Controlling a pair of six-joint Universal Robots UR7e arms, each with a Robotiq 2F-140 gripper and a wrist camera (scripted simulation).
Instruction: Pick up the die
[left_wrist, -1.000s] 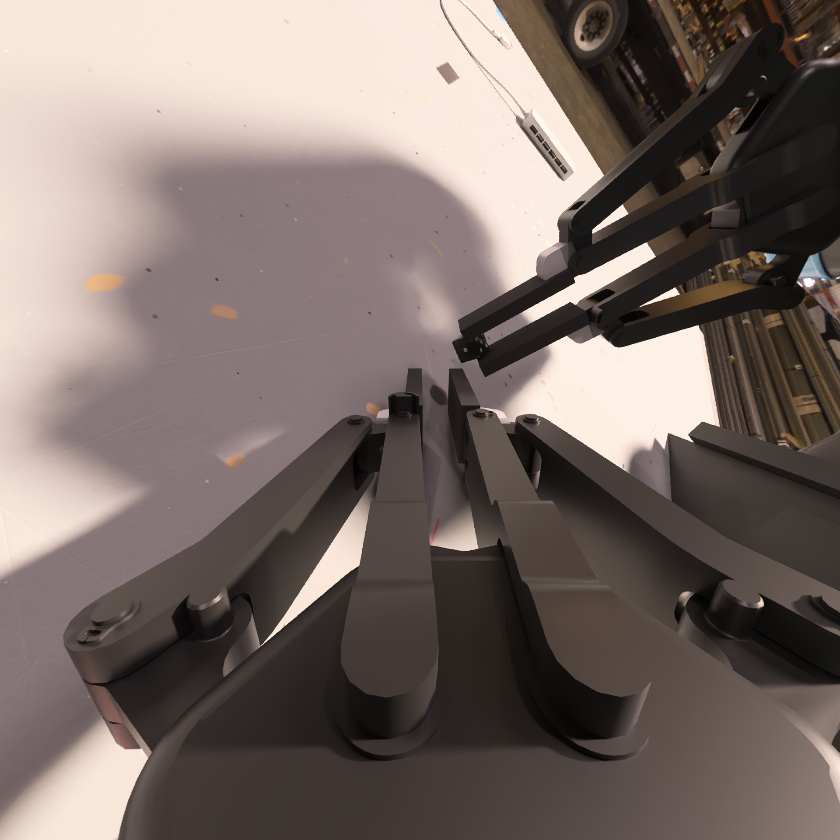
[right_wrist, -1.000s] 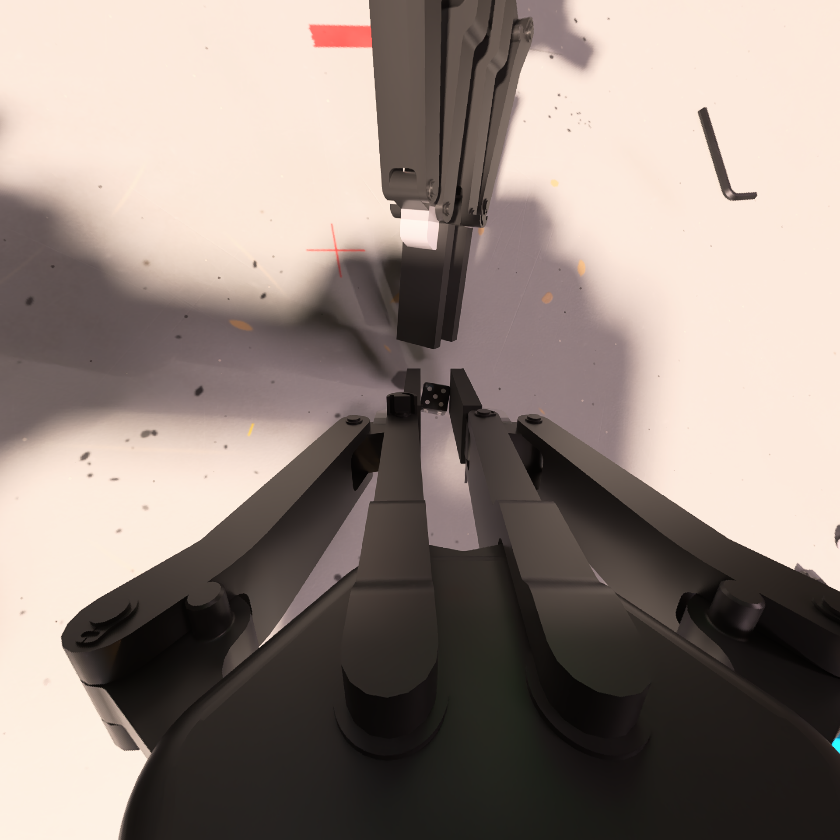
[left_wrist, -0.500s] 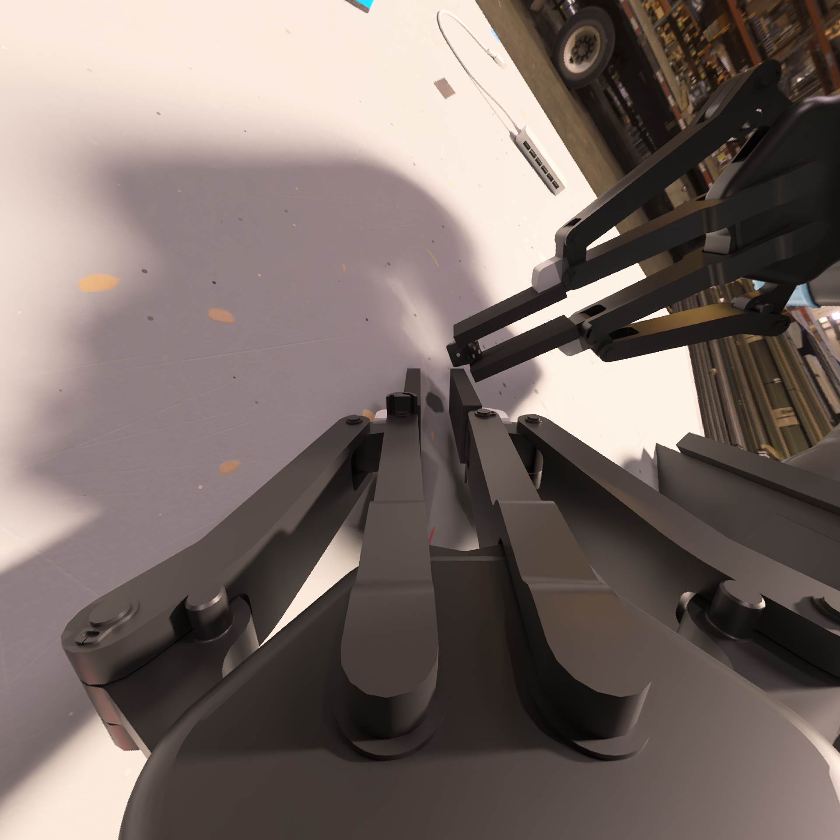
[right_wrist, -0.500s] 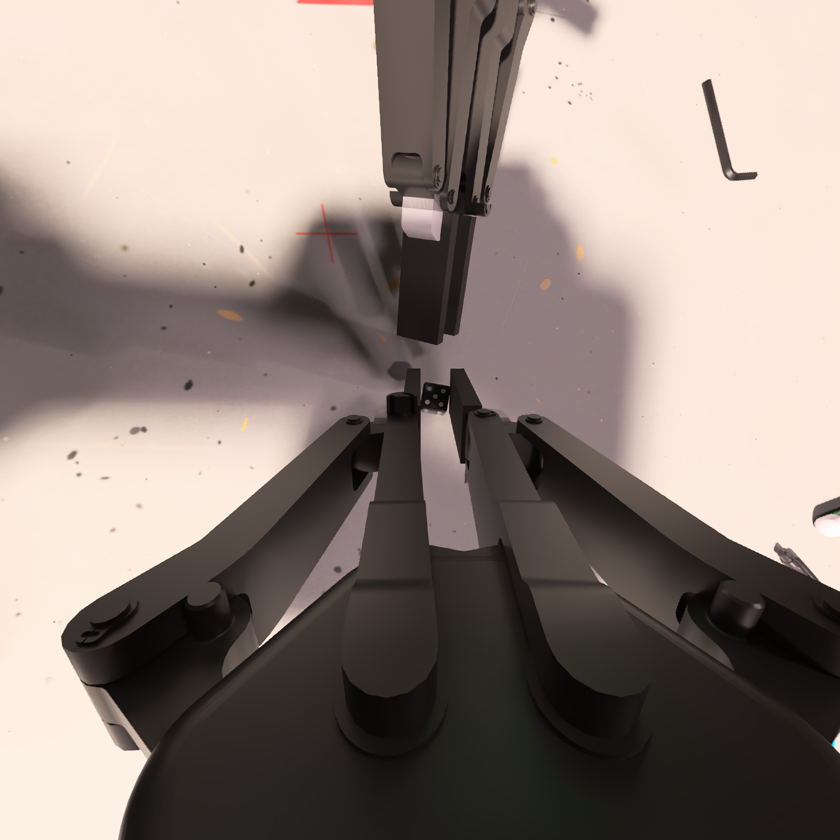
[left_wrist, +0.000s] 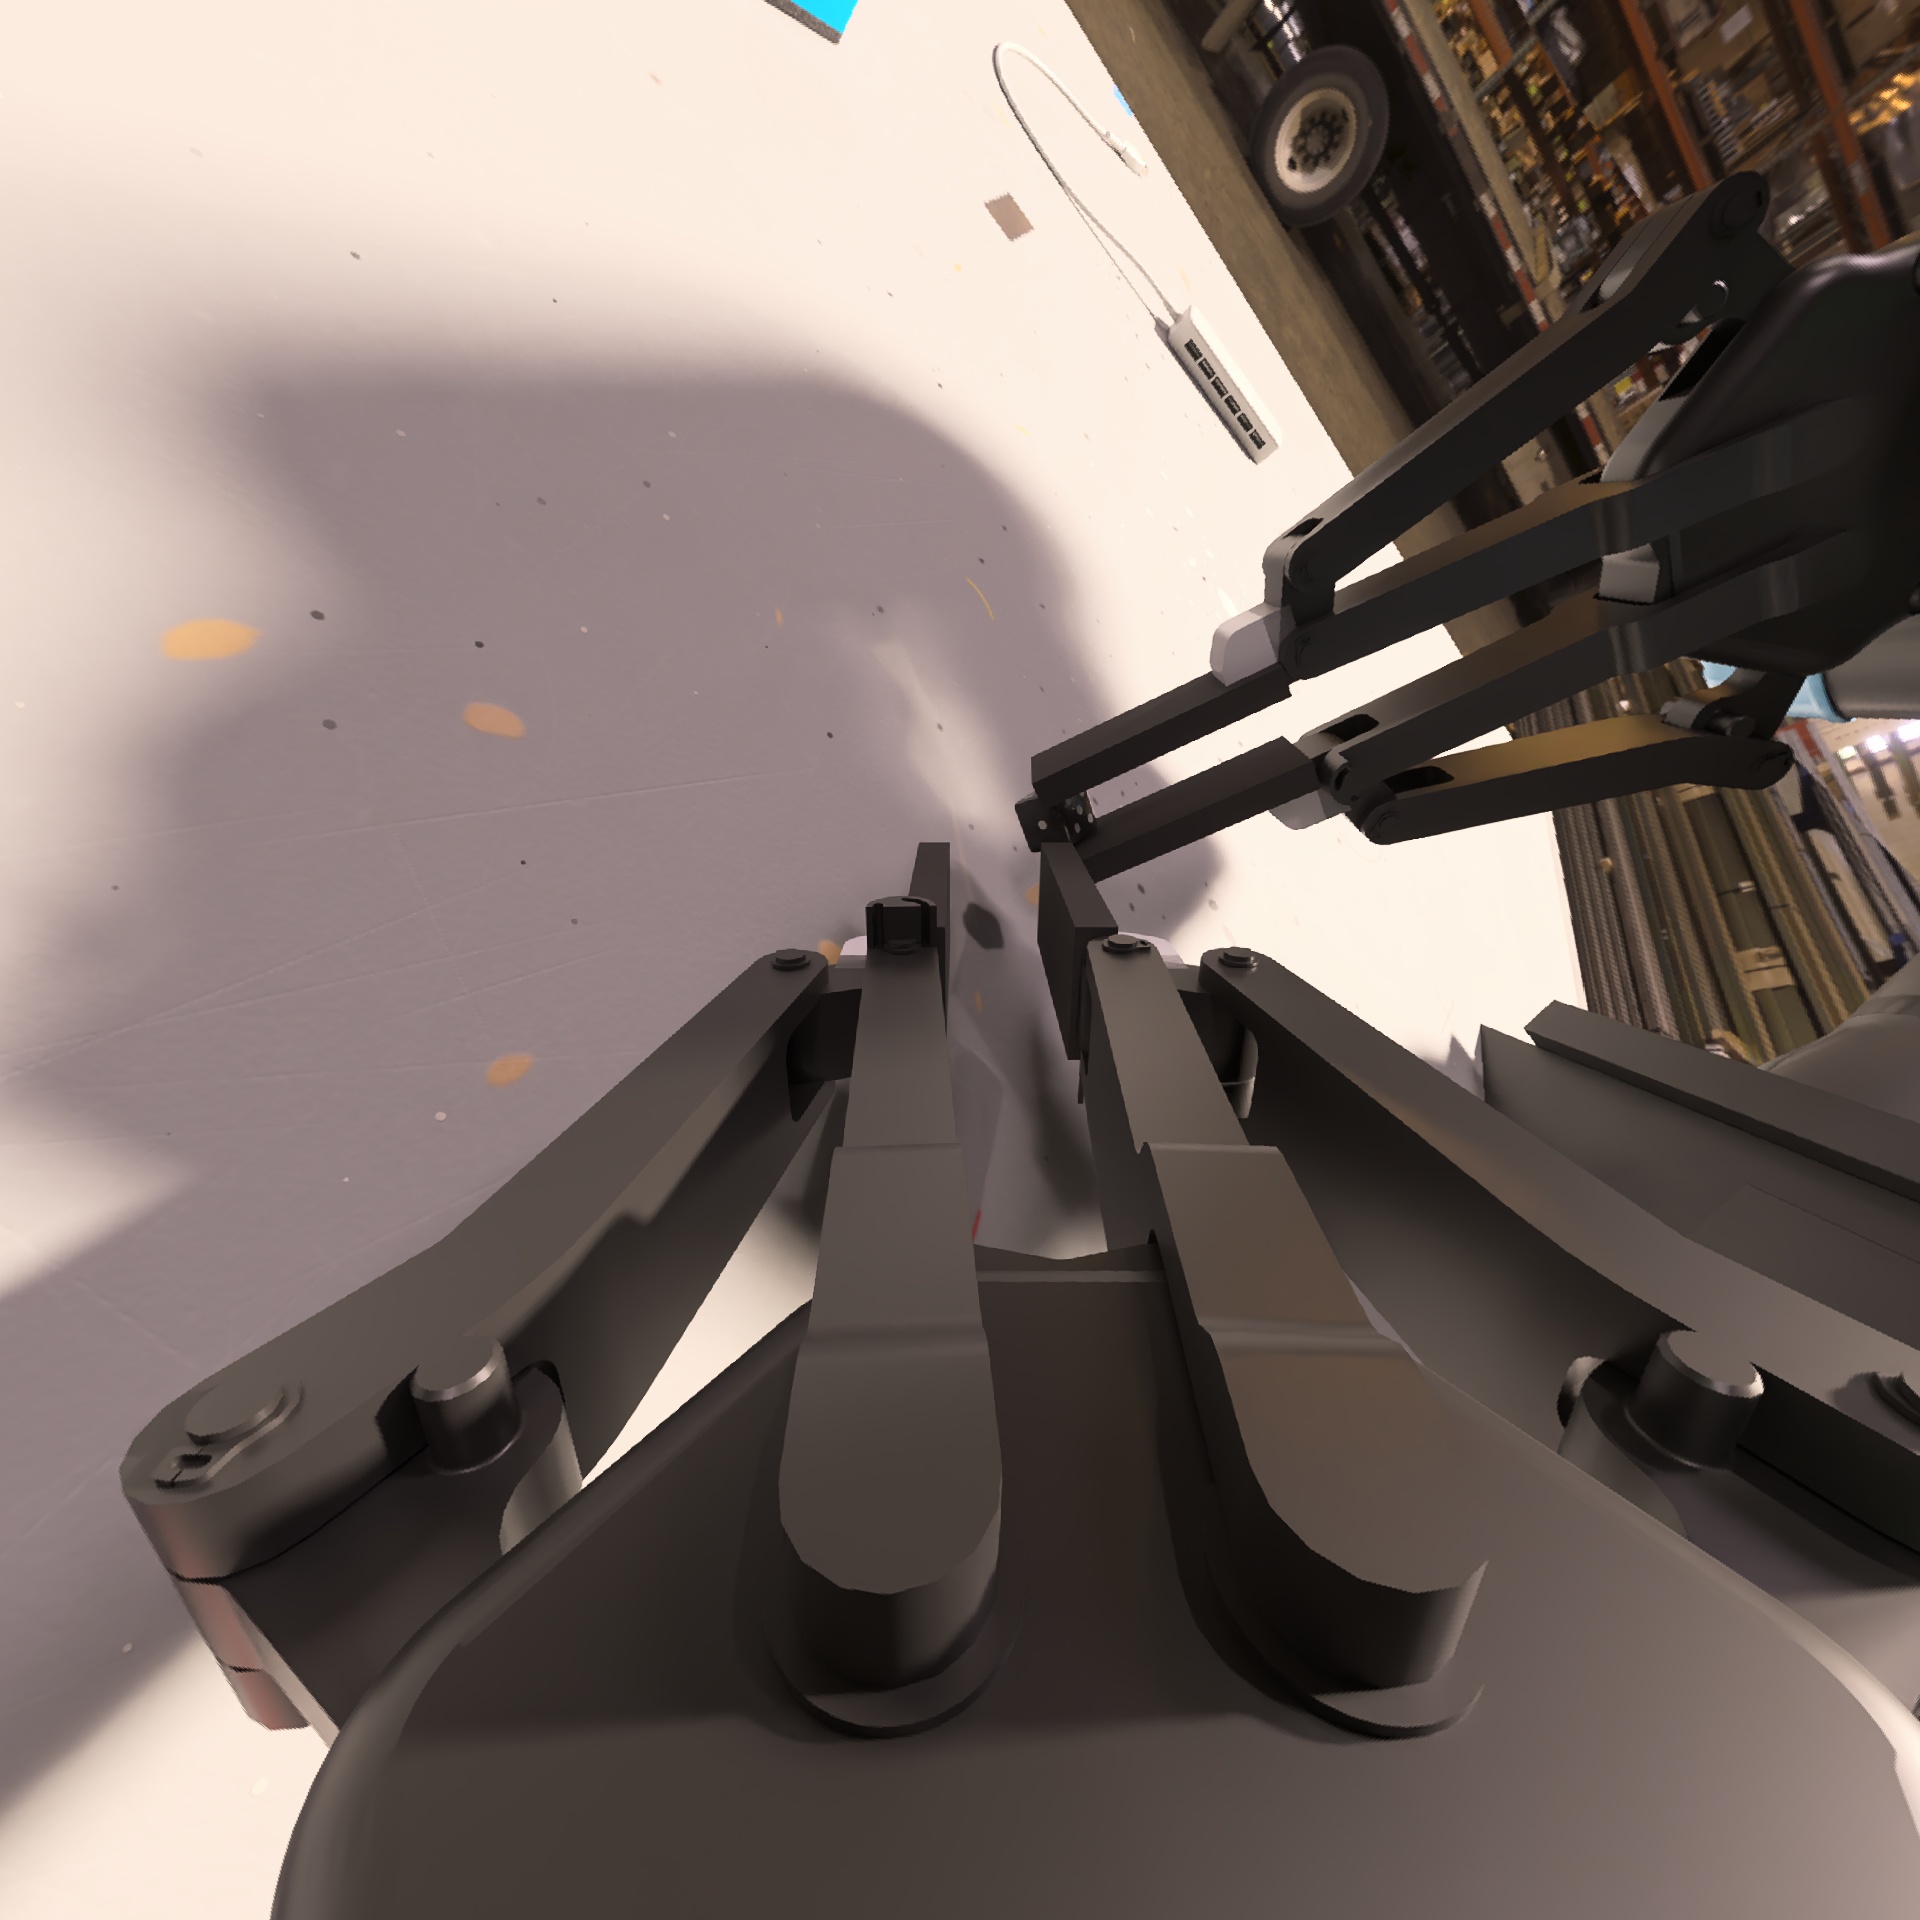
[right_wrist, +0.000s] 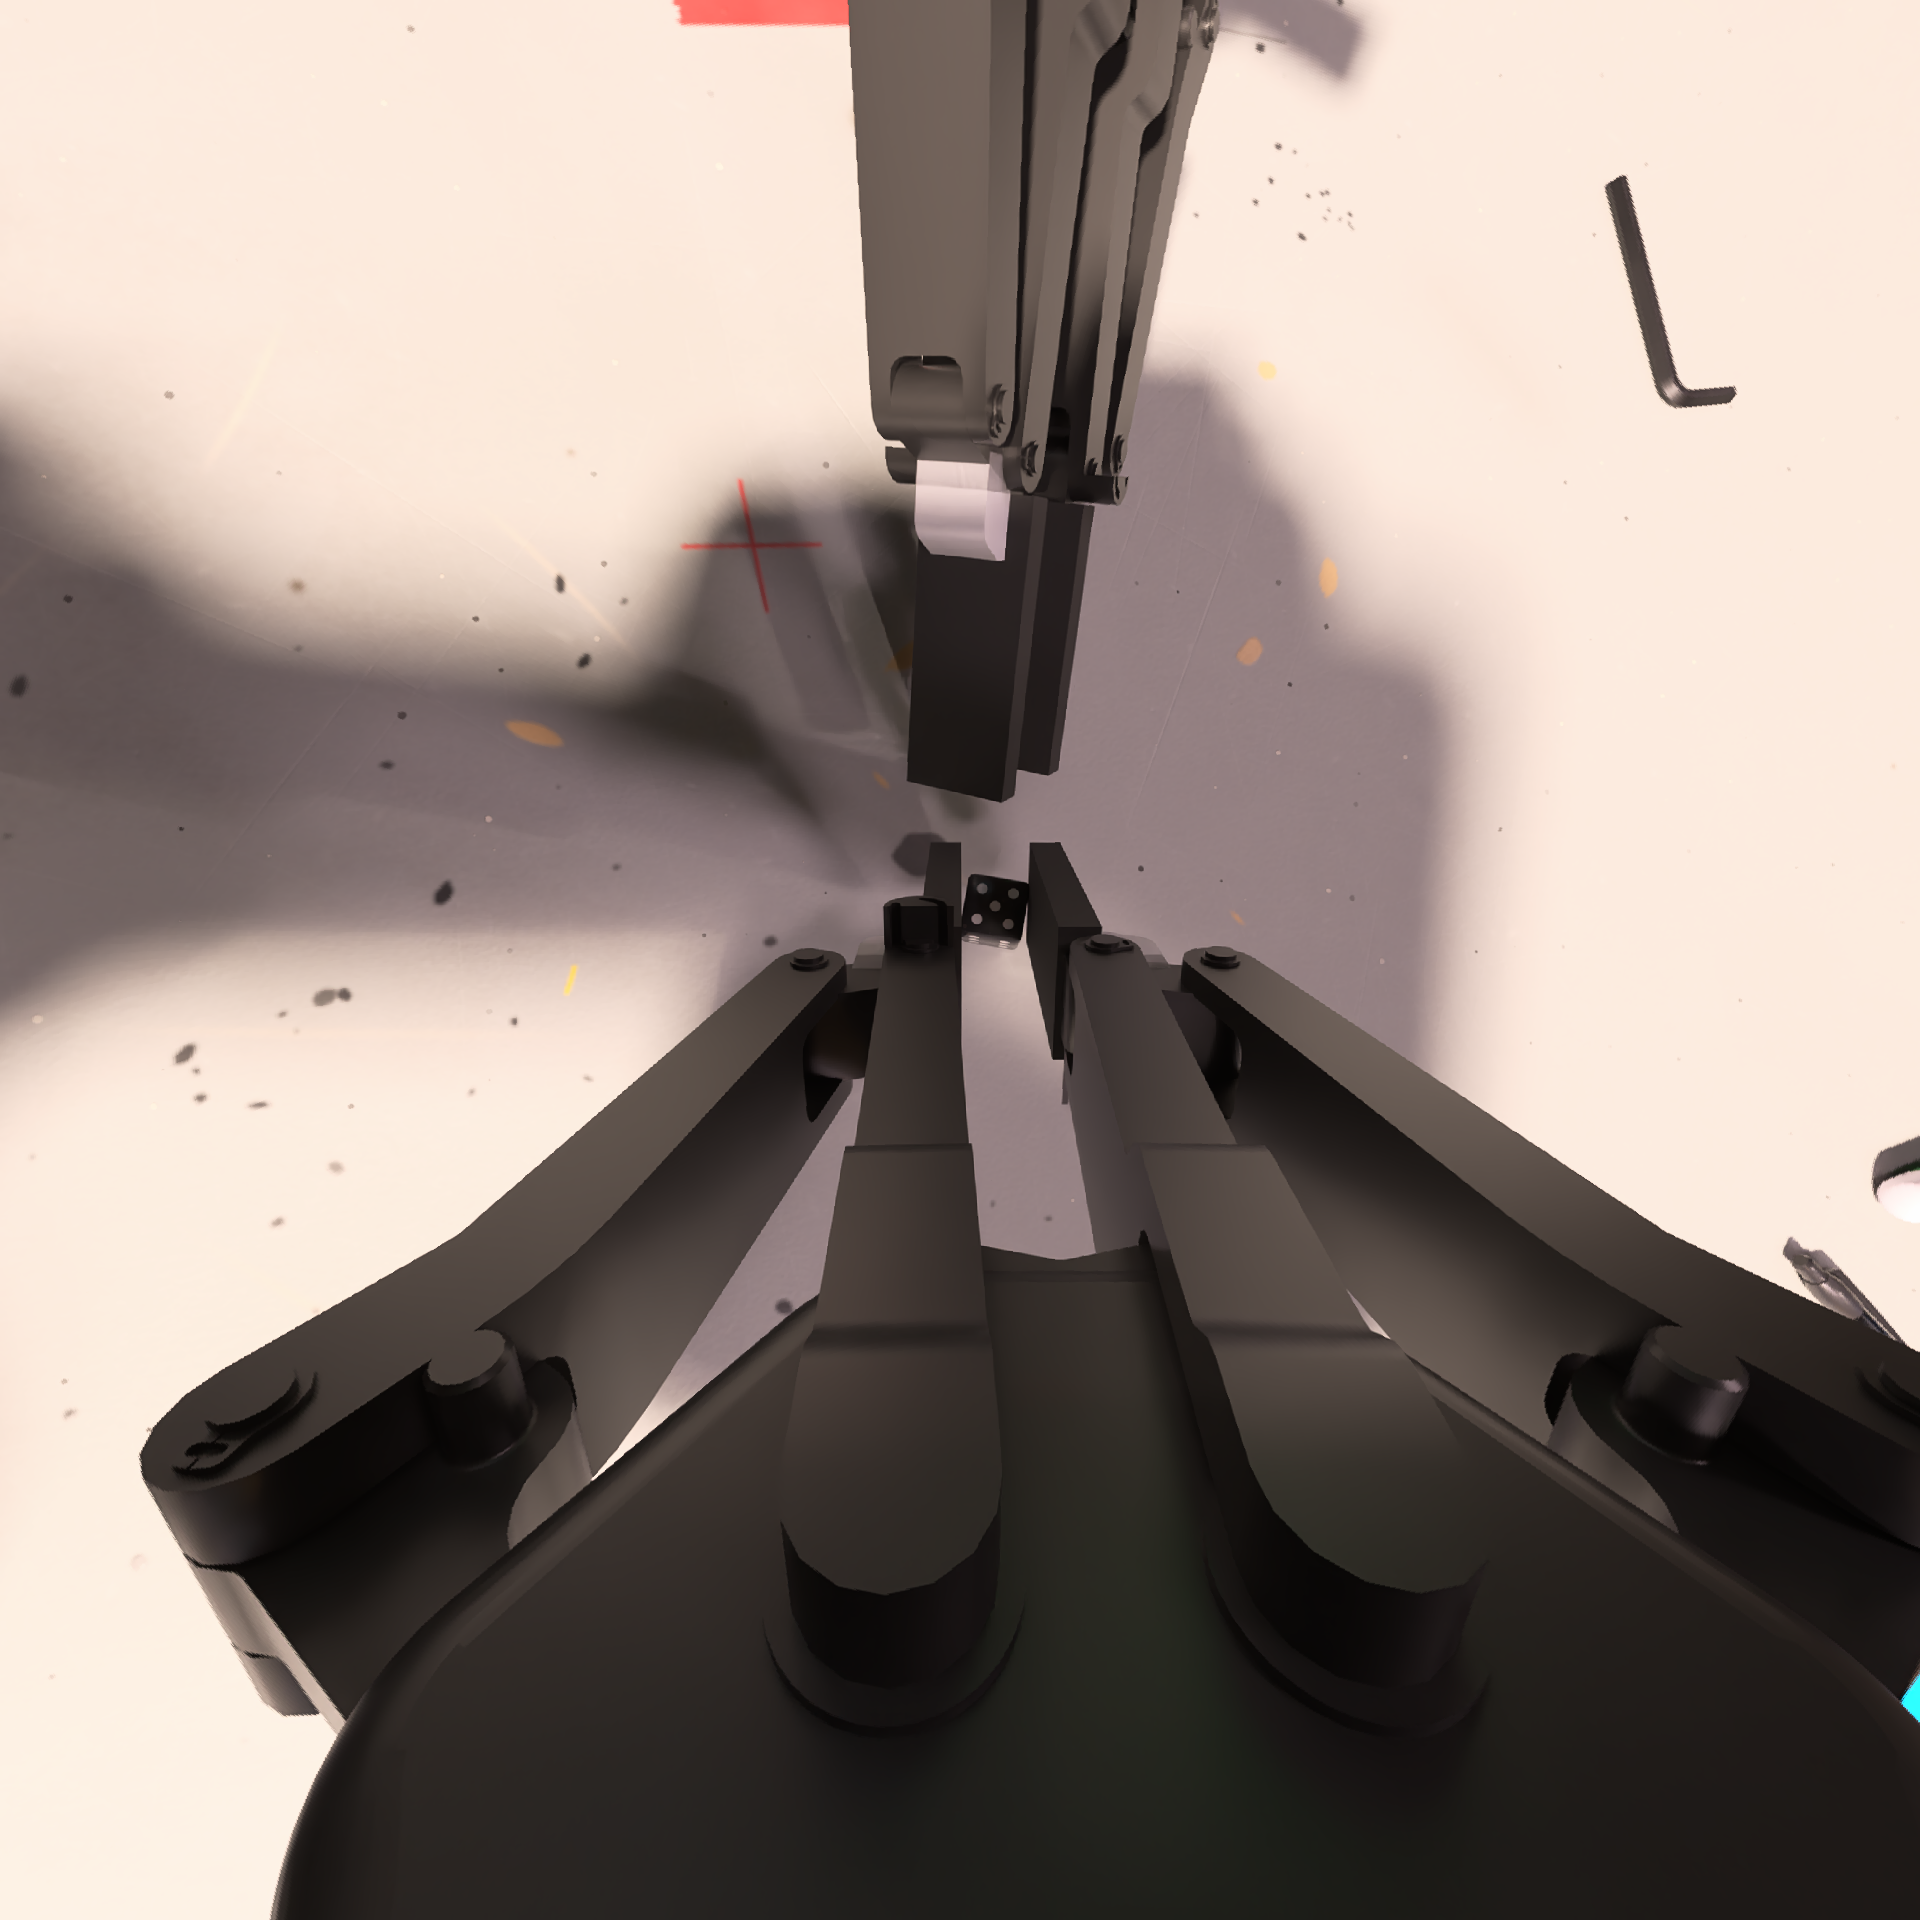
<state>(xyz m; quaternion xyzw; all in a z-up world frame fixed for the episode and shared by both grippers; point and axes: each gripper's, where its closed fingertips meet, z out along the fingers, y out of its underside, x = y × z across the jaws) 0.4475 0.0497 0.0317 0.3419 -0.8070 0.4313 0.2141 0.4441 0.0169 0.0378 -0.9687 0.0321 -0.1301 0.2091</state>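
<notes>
die (right_wrist: 994, 910) pinched in right gripper (right_wrist: 995, 883) | pips tiny (underside hidden)

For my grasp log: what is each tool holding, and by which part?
Right tool pinches the black die by two opposite side faces; left tool holds nothing.

We look from each wrist along its own fingers, close above the counter (left_wrist: 540, 312). Our left view faces the far edge; our right faces down. Both share the die (right_wrist: 994, 906) and the other hand.
</notes>
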